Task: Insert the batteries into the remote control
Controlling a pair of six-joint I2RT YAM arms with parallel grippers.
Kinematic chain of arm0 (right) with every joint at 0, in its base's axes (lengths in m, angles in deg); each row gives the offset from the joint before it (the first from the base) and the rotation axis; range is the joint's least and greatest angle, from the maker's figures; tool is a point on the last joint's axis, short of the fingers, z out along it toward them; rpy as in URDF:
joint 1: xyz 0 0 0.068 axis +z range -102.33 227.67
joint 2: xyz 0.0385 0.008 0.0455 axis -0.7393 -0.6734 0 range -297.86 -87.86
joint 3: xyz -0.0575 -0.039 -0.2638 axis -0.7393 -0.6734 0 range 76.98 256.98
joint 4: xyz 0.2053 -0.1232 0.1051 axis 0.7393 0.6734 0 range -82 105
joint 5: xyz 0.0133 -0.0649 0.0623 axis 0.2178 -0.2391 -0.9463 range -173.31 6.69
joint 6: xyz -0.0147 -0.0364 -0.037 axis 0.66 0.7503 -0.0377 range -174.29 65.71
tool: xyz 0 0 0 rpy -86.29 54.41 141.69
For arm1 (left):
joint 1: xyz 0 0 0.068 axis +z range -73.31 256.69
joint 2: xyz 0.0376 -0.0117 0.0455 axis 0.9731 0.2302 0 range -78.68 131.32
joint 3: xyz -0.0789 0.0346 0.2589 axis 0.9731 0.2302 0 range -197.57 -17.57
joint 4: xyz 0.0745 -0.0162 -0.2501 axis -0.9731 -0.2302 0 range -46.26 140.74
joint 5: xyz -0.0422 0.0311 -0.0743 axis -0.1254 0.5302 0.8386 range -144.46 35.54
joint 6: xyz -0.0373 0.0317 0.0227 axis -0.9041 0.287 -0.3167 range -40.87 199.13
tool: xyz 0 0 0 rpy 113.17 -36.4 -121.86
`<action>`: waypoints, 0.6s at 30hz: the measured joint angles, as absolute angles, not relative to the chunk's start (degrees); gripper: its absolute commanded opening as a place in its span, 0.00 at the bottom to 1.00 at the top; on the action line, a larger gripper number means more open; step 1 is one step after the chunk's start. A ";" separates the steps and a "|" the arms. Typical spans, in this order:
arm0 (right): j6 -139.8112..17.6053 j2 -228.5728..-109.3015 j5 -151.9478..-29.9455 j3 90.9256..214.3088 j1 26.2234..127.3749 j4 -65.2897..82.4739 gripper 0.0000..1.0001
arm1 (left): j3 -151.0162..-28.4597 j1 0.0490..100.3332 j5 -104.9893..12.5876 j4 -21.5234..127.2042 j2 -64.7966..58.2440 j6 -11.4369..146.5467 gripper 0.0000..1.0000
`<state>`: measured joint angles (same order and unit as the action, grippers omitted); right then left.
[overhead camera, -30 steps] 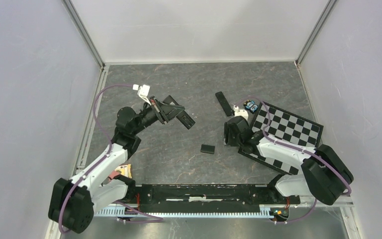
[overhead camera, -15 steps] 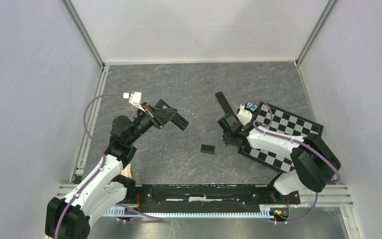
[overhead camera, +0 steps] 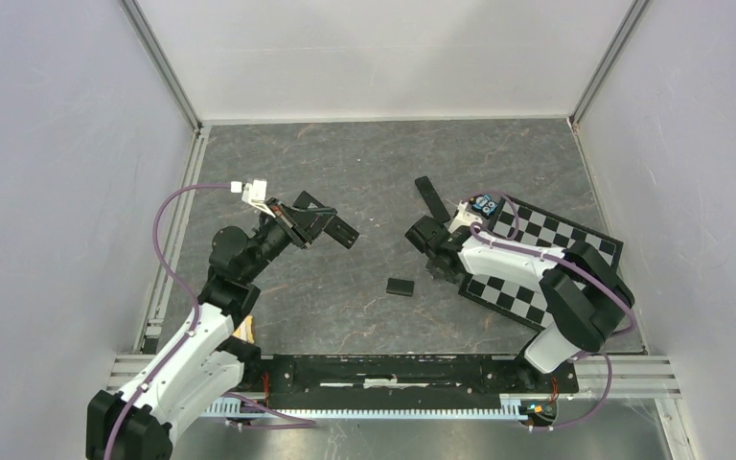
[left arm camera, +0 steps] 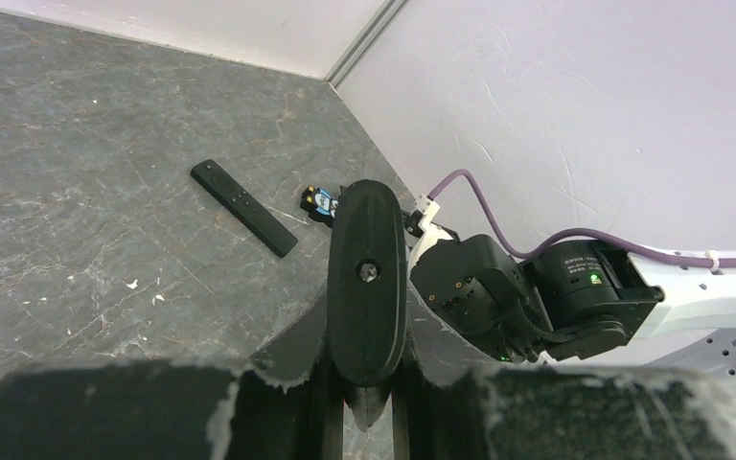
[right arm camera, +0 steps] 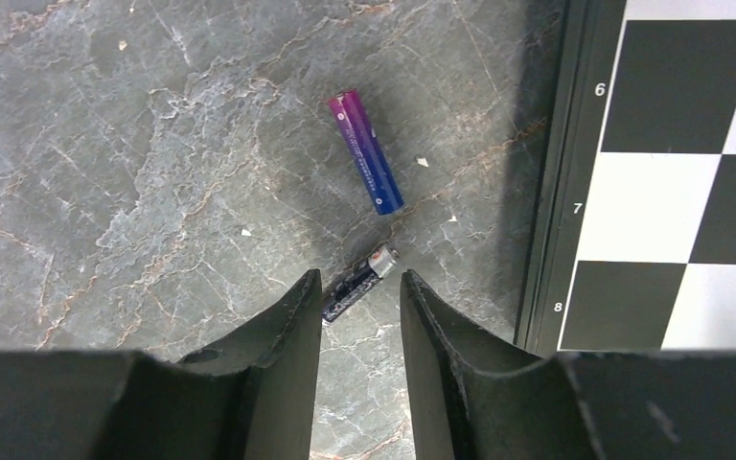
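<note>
The dark battery with a silver end is lying slantwise on the grey stone table, a thin short cylinder with its silver tip pointing up and to the right in the right wrist view. The blue battery, shading to purple at its far end, is lying just beyond it, apart from it, and both are resting beside the black edge of the checkerboard. The right gripper is hovering partly open, its two fingers flanking the lower end of the dark battery without pinching it. Across the table, the left gripper is clamping the held remote, a black oblong body seen end-on from the left wrist and raised off the surface; whether its battery bay is holding anything cannot be told. The second remote is lying flat near the right arm, and a small flat black cover is sitting alone nearer the arm bases.
</note>
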<state>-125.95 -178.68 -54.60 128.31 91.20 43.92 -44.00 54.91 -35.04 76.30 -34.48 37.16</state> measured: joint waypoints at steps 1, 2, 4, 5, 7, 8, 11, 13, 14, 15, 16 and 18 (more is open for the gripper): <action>-126.21 -178.68 -54.53 128.31 91.18 44.16 0.39 | -44.00 54.91 -35.11 76.28 -34.45 37.25 0.02; -126.41 -178.68 -54.51 128.27 91.18 44.31 0.38 | -43.96 54.91 -35.15 76.23 -34.45 37.27 0.02; -126.69 -178.68 -54.49 127.96 91.18 44.31 0.37 | -43.96 54.91 -35.17 76.08 -34.43 37.29 0.02; -126.71 -178.68 -54.49 127.68 91.16 44.22 0.36 | -43.94 54.91 -35.20 76.06 -34.41 37.29 0.02; -126.69 -178.73 -54.51 127.07 91.18 44.05 0.35 | -43.94 54.91 -35.24 76.06 -34.37 37.29 0.02; -126.62 -178.86 -54.51 126.89 91.18 44.01 0.33 | -43.94 54.91 -35.35 76.06 -34.32 37.29 0.02; -126.14 -179.75 -54.27 126.98 91.16 43.48 0.27 | -43.94 54.91 -35.44 76.04 -34.17 37.29 0.02; -125.97 -179.84 -54.09 126.98 91.18 43.09 0.22 | -43.94 54.91 -35.48 75.93 -34.11 37.29 0.02; -125.86 -179.86 -54.09 126.98 91.16 42.94 0.19 | -43.94 54.91 -35.50 75.88 -34.06 37.29 0.02; -125.82 -179.86 -54.09 126.98 91.16 42.80 0.14 | -43.94 54.91 -35.50 75.80 -34.00 37.29 0.02; -125.77 -179.86 -54.09 126.98 91.16 42.74 0.10 | -43.94 54.91 -35.52 75.69 -33.93 37.29 0.02; -125.42 -179.75 -54.07 126.85 91.16 42.52 0.04 | -43.94 54.91 -35.59 75.56 -33.62 37.29 0.02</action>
<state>-125.42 -179.75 -54.07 126.85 91.16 42.52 -43.94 54.91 -35.59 75.56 -33.62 37.29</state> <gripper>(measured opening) 0.131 0.233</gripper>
